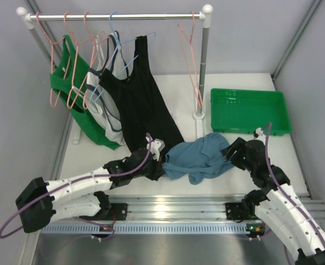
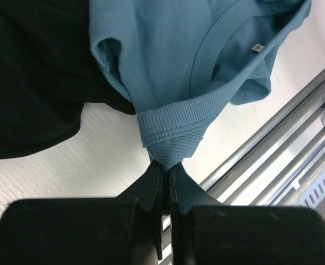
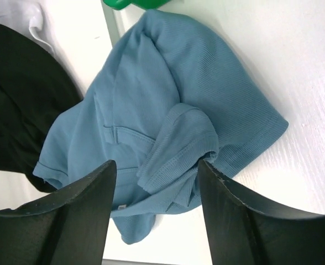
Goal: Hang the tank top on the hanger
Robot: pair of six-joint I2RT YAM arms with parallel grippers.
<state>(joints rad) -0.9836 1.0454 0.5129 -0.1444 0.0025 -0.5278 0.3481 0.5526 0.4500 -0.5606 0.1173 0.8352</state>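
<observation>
The dusty blue tank top [image 1: 198, 157] lies crumpled on the white table, in front of the rack's right post. My left gripper [image 1: 161, 165] is at its left edge. In the left wrist view this gripper [image 2: 167, 165] is shut on a bunched ribbed strap of the tank top [image 2: 168, 61]. My right gripper [image 1: 233, 154] is at the garment's right side. In the right wrist view it [image 3: 156, 165] is open, its jaws either side of a folded strap of the tank top [image 3: 168, 99]. The empty salmon-pink hanger [image 1: 191, 61] hangs at the right end of the rail.
A black tank top [image 1: 143, 99], a white top [image 1: 104, 72] and a green top [image 1: 74, 83] hang on the rail's left half with other hangers. The black hem touches the blue garment [image 2: 30, 72]. A green tray [image 1: 251, 110] sits at the back right. An aluminium rail [image 1: 168, 212] runs along the near edge.
</observation>
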